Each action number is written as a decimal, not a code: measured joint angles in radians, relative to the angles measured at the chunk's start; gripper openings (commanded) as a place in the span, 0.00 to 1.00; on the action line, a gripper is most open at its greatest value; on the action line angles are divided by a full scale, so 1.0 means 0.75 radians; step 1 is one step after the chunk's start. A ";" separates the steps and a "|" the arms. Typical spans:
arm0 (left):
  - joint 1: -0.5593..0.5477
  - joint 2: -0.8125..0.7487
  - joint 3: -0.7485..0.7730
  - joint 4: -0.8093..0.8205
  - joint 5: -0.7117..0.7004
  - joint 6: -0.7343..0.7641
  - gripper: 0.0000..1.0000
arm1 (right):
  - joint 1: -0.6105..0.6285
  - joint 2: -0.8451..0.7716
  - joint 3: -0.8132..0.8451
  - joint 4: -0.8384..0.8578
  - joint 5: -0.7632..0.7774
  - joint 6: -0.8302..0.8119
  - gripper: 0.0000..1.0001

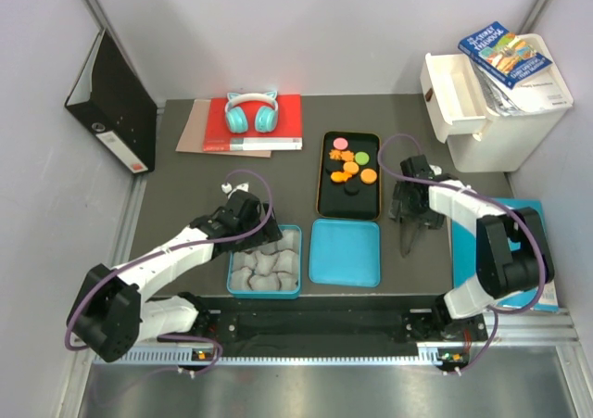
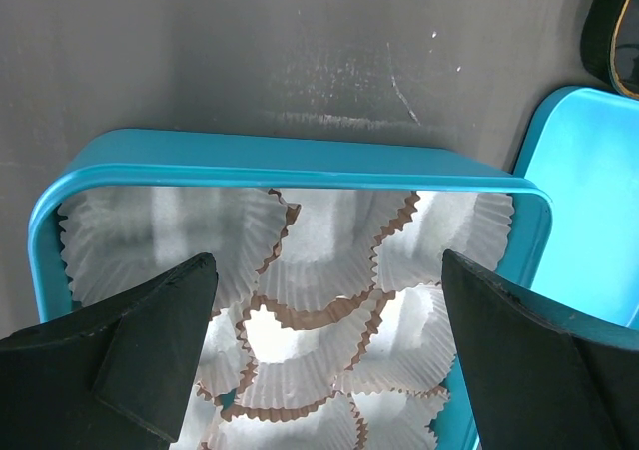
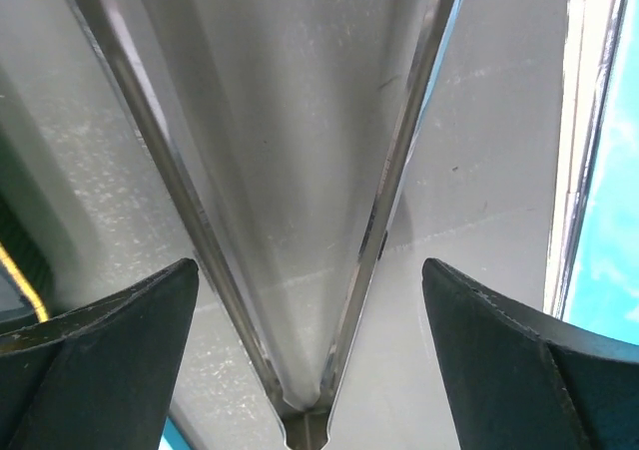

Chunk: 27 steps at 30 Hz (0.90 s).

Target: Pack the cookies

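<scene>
Though illegible, book (image 1: 505, 54) title beyond cookies (image 1: 349, 168).

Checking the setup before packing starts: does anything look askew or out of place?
The white paper cups in the teal tin overlap and tilt instead of sitting in neat rows. Nothing looks spilled.

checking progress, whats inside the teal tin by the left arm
Only white crinkled paper cups, empty where visible, fill the rectangular teal tin. They cover its floor; the left claw hides the far left corner.
</scene>
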 measured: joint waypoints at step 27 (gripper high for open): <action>0.000 0.018 -0.021 0.013 0.023 -0.002 0.98 | -0.003 0.146 0.084 0.109 -0.026 -0.026 0.67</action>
